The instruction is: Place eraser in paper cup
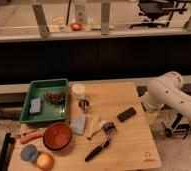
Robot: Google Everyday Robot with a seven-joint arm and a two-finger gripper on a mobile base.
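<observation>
Off the table's [134, 150] right edge, my claw [150, 102] hangs at the end of my folded arm. I cannot tell how far open it is, and I see nothing in it. The eraser [126, 114] lies slantwise on the wood near that edge, apart from me. The cup [78, 90] stands upright across the table, just beside the tray [64, 85], with a small metal thing [84, 104] close in front.

My worries: if I come down off-square on the slanted eraser, I may shove it toward the utensil [98, 150] instead of gripping it. That black handle could also fool me. The cup looks light and narrow, so a low carry or an off-centre drop could catch its rim and tip it.
</observation>
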